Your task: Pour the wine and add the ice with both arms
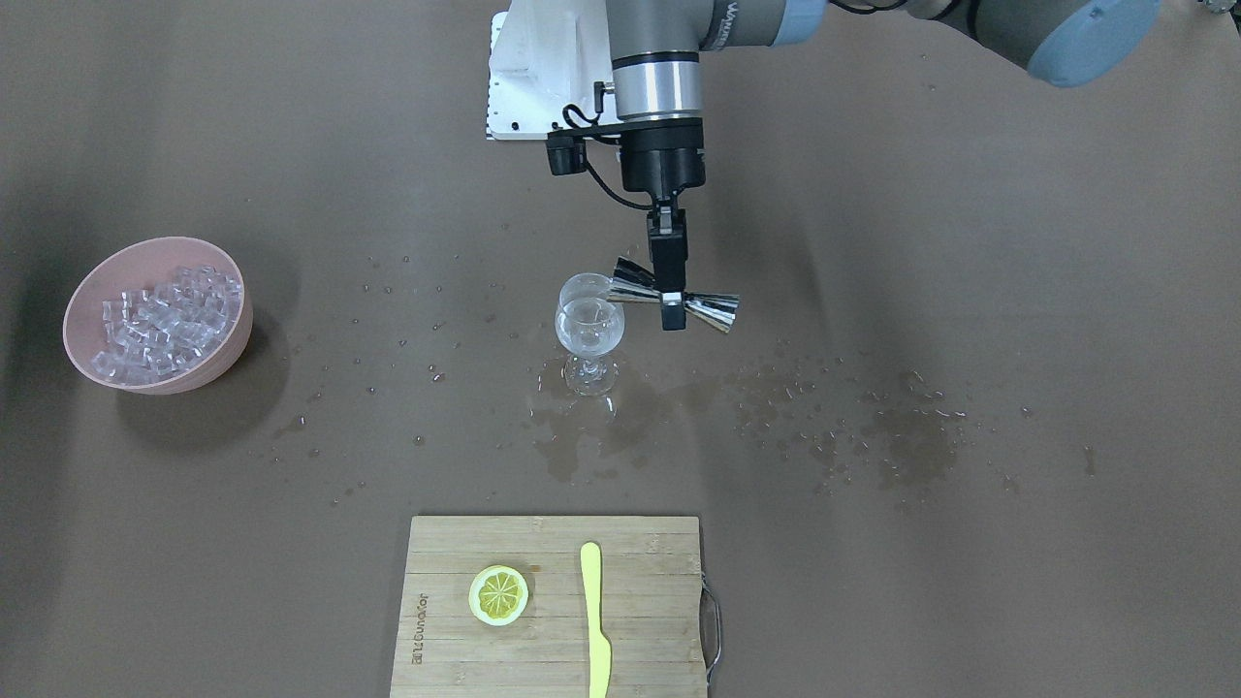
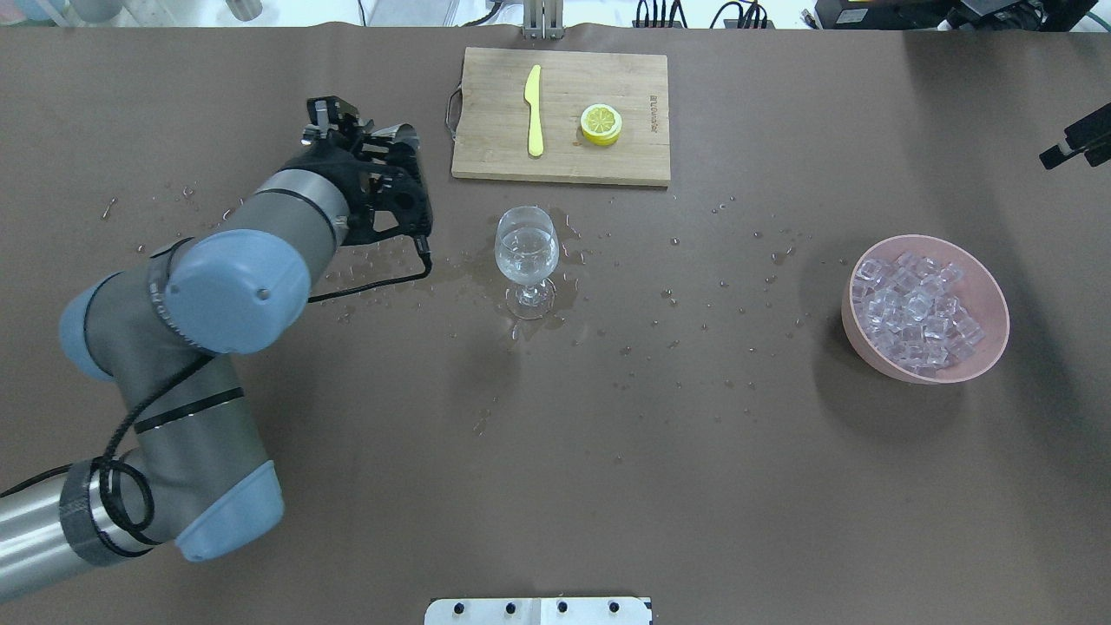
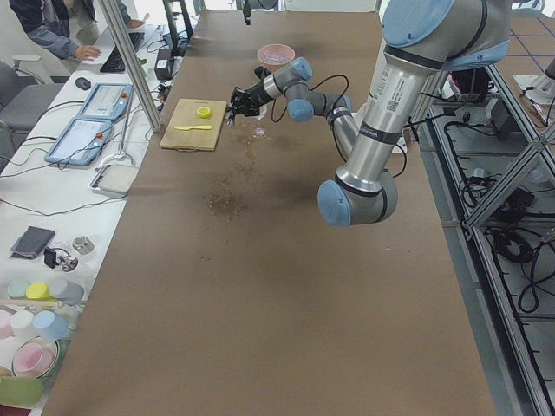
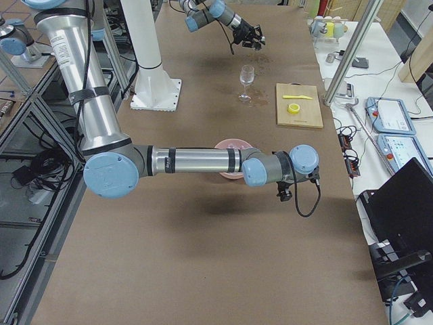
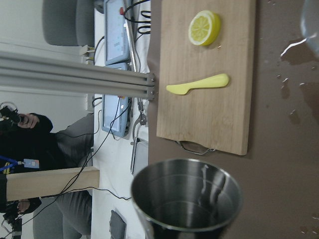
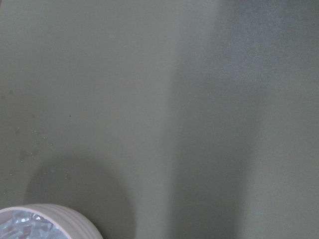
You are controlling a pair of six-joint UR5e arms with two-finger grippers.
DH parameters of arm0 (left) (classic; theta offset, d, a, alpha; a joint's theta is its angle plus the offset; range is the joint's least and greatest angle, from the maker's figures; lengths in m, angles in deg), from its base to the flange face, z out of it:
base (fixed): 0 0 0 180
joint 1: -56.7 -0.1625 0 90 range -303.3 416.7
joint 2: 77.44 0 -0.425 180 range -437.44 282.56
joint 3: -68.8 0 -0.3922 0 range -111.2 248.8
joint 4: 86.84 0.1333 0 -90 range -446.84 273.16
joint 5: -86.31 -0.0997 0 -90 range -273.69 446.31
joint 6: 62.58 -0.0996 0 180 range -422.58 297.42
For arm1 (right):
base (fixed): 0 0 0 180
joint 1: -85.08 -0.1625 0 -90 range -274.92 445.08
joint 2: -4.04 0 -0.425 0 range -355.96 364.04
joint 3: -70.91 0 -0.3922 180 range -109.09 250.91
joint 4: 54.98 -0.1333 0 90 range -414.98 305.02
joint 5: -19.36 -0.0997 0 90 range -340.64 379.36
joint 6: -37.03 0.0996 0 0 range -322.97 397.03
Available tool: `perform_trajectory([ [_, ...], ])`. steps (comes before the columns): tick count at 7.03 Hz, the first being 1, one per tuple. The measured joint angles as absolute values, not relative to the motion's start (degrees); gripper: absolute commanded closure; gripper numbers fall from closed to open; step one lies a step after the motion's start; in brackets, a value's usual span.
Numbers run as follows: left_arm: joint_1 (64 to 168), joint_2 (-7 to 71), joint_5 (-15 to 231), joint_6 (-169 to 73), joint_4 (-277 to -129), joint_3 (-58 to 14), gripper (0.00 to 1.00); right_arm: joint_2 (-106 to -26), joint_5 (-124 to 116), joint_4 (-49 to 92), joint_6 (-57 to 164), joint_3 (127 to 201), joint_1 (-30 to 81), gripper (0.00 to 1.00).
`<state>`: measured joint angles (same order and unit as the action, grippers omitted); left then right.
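Looks like the tail of the pour. Left arm (image 2: 291,204): jaws pinch the jigger (image 1: 713,310) at its waist. It's on its side, both mouths clear of the glass (image 1: 588,334), and the cup looks drained in the wrist view. Wine (image 2: 526,259) is in the glass, on the counter (image 1: 970,601). Ice (image 2: 916,312) is in the bowl (image 1: 102,281). Right arm (image 4: 203,160) hangs near it; can't tell its jaws. Next you'd set the jigger down, then send the right arm down for a cube.
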<state>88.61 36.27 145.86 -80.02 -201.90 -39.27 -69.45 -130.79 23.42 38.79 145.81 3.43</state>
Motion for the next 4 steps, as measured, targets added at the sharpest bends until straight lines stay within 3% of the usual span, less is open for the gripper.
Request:
perform_trajectory([
  [2,91.1,25.6,148.6,-66.3,-225.5,-33.6,1.00,-69.3,-130.8,23.4,38.8,146.0,3.4,0.00],
  [4,94.1,19.7,155.0,-51.9,-249.0,-21.9,1.00,-69.4,-130.8,23.4,38.8,146.1,3.4,0.00],
])
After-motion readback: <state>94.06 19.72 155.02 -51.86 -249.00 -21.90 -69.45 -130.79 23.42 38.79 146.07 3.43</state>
